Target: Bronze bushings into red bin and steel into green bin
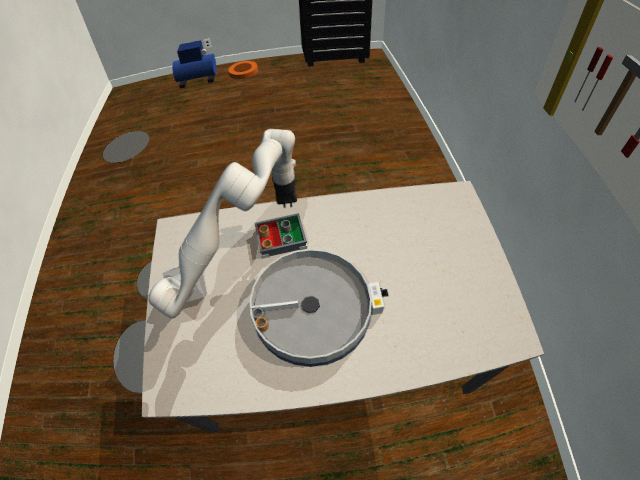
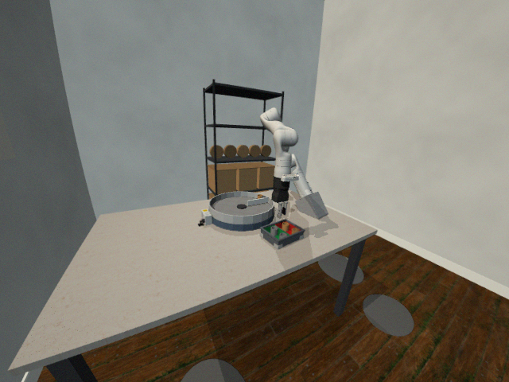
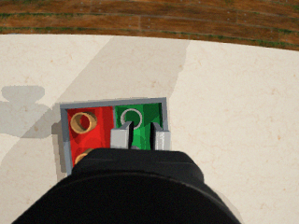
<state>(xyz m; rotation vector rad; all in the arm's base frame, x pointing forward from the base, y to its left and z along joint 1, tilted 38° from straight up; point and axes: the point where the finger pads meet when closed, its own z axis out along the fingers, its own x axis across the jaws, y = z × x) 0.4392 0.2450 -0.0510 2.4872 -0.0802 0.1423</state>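
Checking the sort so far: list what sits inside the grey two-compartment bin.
Top view: the grey divided bin holds two bronze bushings in its red half and two steel bushings in its green half. From the wrist, the black gripper covers the nearer ones.

Setting: workshop. Evidence: wall tool board to right of jaws with hammer, red-handled screwdrivers, yellow level. Blue air compressor and orange coiled hose on wood-plank floor beyond jaws. Black drawer cabinet at far wall. Metal shelf rack holding cardboard boxes. Sturdy worktable below jaws.
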